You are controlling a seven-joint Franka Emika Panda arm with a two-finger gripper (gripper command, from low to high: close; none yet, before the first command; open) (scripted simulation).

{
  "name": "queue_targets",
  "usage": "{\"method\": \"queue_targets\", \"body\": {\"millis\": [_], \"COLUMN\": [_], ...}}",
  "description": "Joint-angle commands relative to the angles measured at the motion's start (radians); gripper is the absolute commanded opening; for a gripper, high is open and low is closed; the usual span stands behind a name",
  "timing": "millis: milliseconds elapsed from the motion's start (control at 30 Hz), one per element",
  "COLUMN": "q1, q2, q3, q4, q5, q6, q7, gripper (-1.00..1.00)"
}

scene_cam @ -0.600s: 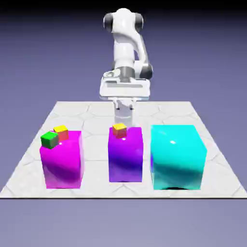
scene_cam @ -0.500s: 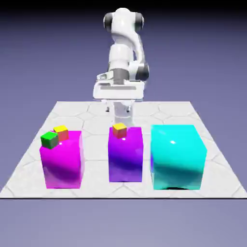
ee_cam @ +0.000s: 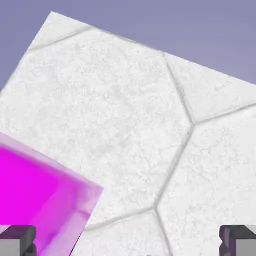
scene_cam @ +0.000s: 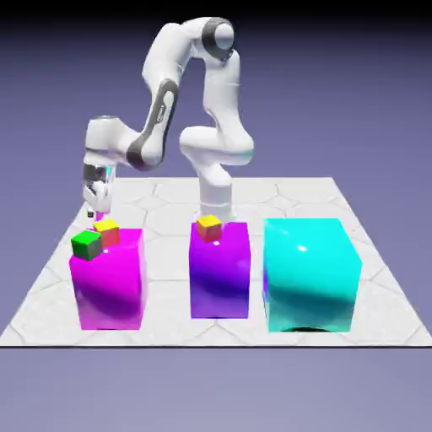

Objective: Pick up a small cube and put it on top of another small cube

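Observation:
Two small cubes rest on the magenta block at the exterior view's left: a green cube and a yellow-topped red cube just behind it. A third small cube, yellow on top, lies on the purple block. My gripper hangs just behind and above the magenta block's far left corner, touching no cube. In the hand view the fingertips stand far apart with nothing between them, so the gripper is open. Only a corner of the magenta block shows there; the small cubes are out of that view.
A large cyan block stands at the exterior view's right, taller than the purple one. The three blocks sit in a row near the front edge of the white hex-tiled table. The robot's base stands behind the purple block.
The arm has swung from above the purple block's back edge over to the exterior view's left, and the hand now hangs behind the magenta block. No cube has moved.

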Motion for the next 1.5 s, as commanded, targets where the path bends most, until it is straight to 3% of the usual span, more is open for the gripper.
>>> {"method": "queue_targets", "body": {"millis": [0, 200, 500, 533, 867, 1033, 1467], "q1": [-0.012, 0.014, -0.222, -0.222, 0.014, -0.104, -0.176], "q2": [0.036, 0.181, 0.447, 0.447, 0.181, 0.185, 0.026], "q3": [-0.002, 0.101, 0.406, 0.406, 0.101, 0.013, 0.376], "q4": [-0.002, -0.017, 0.043, 0.043, -0.017, 0.128, 0.449], "q5": [0.009, 0.075, 0.362, 0.362, 0.075, 0.168, 0.109], "q6": [-0.006, -0.014, 0.189, 0.189, -0.014, -0.113, -0.610], "q7": [0.016, 0.067, -0.150, -0.150, 0.067, -0.072, 0.363], "gripper": [0.00, 0.00, 0.00, -1.00, -1.00, -1.00, -1.00]}}
